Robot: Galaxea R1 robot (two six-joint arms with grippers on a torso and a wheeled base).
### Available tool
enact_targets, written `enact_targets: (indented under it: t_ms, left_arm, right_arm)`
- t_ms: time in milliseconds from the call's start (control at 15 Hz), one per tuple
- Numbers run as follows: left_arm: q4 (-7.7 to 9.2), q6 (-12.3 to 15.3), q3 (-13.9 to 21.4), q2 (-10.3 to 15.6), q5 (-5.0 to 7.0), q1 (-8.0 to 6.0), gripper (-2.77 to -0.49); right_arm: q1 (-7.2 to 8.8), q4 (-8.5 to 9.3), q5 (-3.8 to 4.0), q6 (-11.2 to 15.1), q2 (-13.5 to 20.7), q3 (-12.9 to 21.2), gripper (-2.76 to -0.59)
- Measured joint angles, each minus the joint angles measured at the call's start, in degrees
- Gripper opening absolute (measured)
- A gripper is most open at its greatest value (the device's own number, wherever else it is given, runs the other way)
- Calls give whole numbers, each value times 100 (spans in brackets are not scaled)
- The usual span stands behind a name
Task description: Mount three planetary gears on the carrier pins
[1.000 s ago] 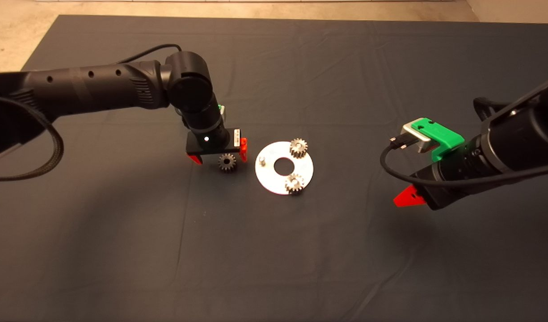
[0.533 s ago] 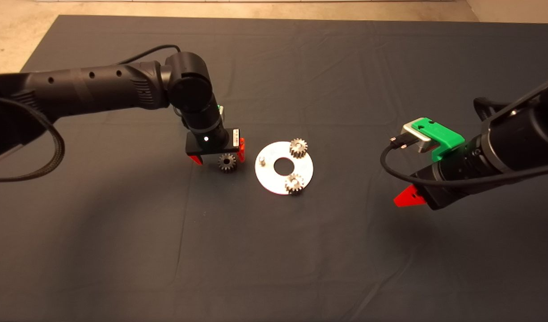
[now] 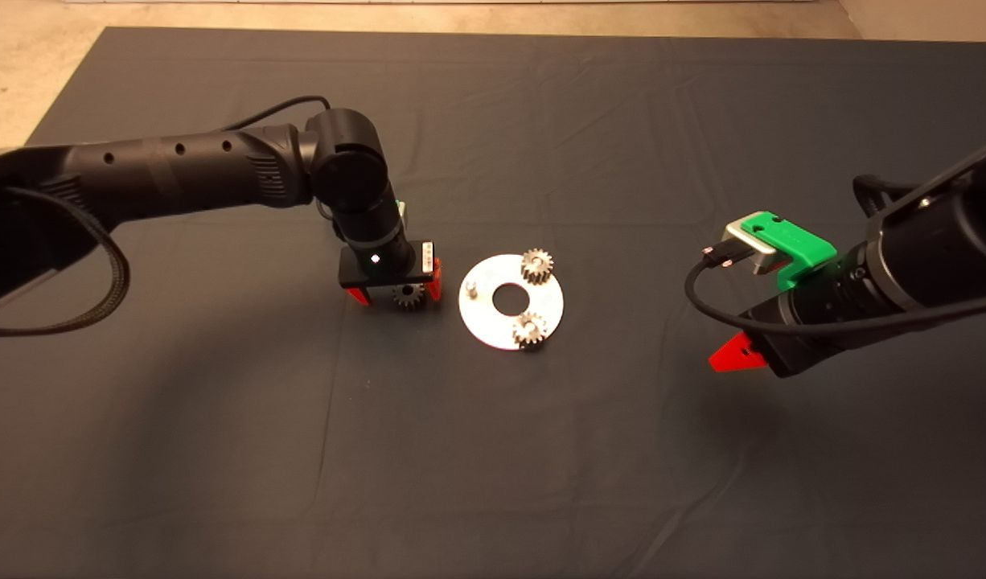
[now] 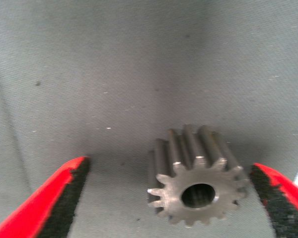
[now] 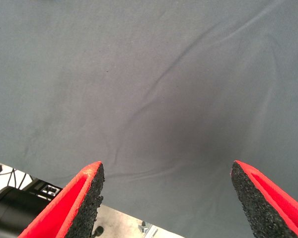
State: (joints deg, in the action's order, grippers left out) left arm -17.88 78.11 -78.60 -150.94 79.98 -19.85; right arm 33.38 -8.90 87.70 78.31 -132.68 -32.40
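One planetary gear (image 3: 409, 298) lies flat on the mat just left of the silver disc (image 3: 482, 318). My left gripper (image 3: 396, 293) is open and straddles it, a red finger on each side and neither touching. The left wrist view shows this gear (image 4: 196, 181) nearer to one of the fingers (image 4: 275, 196) than to the other. Two more gears (image 3: 536, 265) (image 3: 530, 329) sit on carrier pins at the disc's far right and near right. The third pin (image 3: 472, 287) stands bare at the disc's left. My right gripper (image 3: 738, 355) hangs open above the mat at the right, holding nothing.
The dark mat (image 3: 493, 466) is wrinkled around the disc. Beige floor (image 3: 26, 56) shows past its far left corner. The right wrist view shows the mat's edge and a bit of dark equipment (image 5: 15, 210) beyond it.
The left gripper has come down over the loose gear, which now sits between its fingers and is partly hidden under it. The right arm has stayed still.
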Motion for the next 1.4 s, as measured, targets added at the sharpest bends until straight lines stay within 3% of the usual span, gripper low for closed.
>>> enact_targets:
  t_ms: [200, 533, 1400]
  left_arm:
    - [0, -24, 0, 1, -2, 0, -104]
    - [0, -44, 24, 1, -2, 0, -133]
    - [0, -73, 146, 0, -5, 0, -175]
  right_arm:
    - [0, -2, 0, 0, 0, 0, -147]
    - [-1, 0, 1, 0, 0, 0, -147]
    - [0, 0, 1, 0, 0, 0, -147]
